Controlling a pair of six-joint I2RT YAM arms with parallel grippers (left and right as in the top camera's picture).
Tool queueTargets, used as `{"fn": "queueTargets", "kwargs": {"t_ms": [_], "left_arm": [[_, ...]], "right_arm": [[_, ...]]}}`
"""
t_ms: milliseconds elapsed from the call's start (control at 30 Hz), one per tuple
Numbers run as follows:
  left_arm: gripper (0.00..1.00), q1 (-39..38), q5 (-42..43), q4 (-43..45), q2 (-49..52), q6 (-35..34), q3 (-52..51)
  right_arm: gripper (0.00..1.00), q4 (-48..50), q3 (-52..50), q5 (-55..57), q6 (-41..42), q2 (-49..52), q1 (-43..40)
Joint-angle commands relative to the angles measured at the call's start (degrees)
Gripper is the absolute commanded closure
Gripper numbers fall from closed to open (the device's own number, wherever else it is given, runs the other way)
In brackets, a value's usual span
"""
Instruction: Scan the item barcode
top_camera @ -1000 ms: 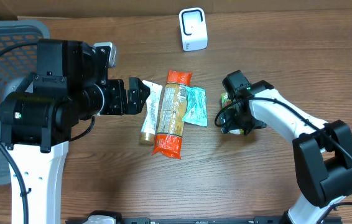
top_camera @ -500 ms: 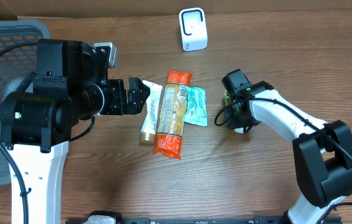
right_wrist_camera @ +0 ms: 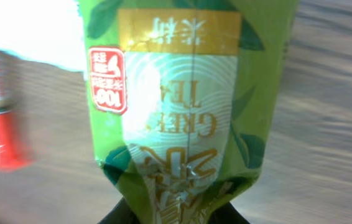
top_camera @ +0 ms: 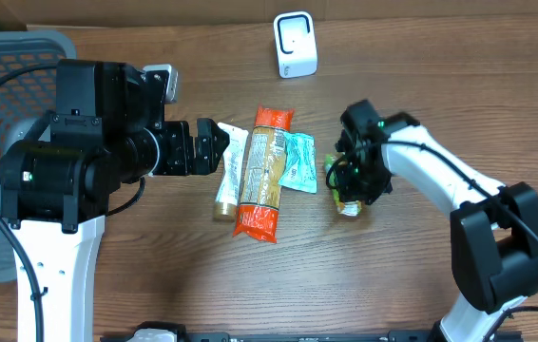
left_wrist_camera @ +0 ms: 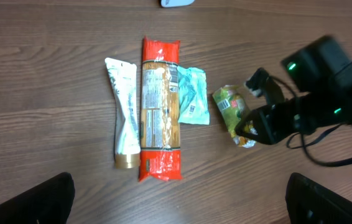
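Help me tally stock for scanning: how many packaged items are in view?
4: white tube leftmost, orange packet beside it, teal sachet next, green tea packet rightmost in the jaws of the right gripper. None seems hidden.

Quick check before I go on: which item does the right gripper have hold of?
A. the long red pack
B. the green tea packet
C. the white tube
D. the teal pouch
B: the right wrist view shows the green tea packet pinched at its end by the right gripper, while the white tube, long red pack and teal pouch lie apart from it.
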Motion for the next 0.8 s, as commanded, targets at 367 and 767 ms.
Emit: {"fn": "queueTargets", "kwargs": {"t_ms": [367,767], "left_arm": [[0.00,-0.5,0.5,0.1,0.3,1.3,0.2],[0.01,-0.5,0.5,0.1,0.3,1.3,0.2]], "right_arm": [[0.96,-18.5,23.4,-58.4,-26.6,-1.1,-16.1],[0.96,-21.9,24.4,-56.8,-33.6,-1.1,-17.1]]}}
